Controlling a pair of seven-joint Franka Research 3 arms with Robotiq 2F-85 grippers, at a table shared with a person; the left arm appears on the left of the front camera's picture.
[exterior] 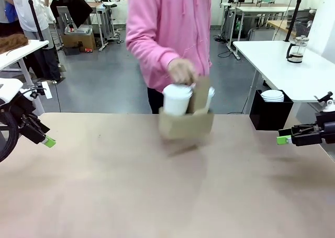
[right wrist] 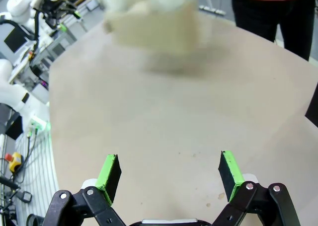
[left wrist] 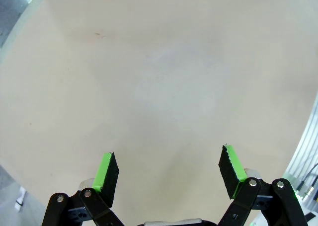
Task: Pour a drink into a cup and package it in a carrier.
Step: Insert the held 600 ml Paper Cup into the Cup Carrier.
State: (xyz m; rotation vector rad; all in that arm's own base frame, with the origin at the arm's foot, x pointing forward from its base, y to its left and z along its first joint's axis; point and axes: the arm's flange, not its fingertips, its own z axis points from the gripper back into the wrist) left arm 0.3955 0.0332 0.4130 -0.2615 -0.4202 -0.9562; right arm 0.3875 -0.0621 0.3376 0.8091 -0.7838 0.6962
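Observation:
A person in a pink top holds the brown cardboard carrier (exterior: pixel 186 124) by its upright handle panel, just above the table's far middle; it is motion-blurred. Two white lidded cups sit in its slots, the nearer cup (exterior: pixel 176 99) at the left. The carrier (right wrist: pixel 156 26) also shows blurred at the top of the right wrist view. The glass jug with the dark drink (exterior: pixel 296 50) stands on a white table at the back right. My left gripper (exterior: pixel 48 142) hovers open at the left table edge; its fingers (left wrist: pixel 107 171) frame bare tabletop. My right gripper (exterior: pixel 283 139) is open at the right edge.
The tan tabletop (exterior: pixel 167 191) stretches between both arms. A black box (exterior: pixel 270 111) with a white lid stack on top stands on the far right corner. The person's hand (exterior: pixel 182 70) grips the carrier handle.

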